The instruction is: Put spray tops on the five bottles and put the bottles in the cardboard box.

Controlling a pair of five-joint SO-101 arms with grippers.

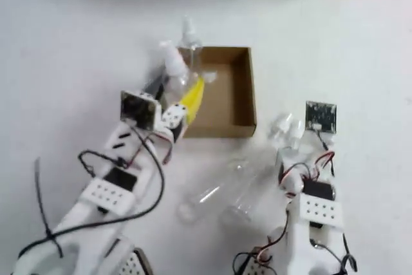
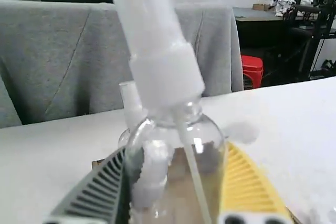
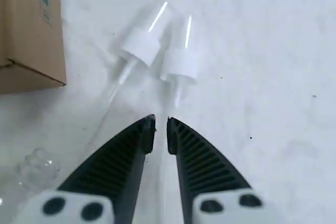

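I see the box [image 1: 226, 94] open on its right half; the left gripper [image 1: 175, 89] with its bottle [image 1: 179, 69] crowds the left wall. Two loose bottles [image 1: 206, 195] and spray tops [image 1: 284, 127] block the near table [image 1: 360, 49] between the arms.

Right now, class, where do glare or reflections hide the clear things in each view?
High view: the two capless bottles almost vanish on the white table, traced by faint highlights. Right wrist view: glare streaks cross both spray tops. Left wrist view: reflections mottle the held bottle between the fingers.
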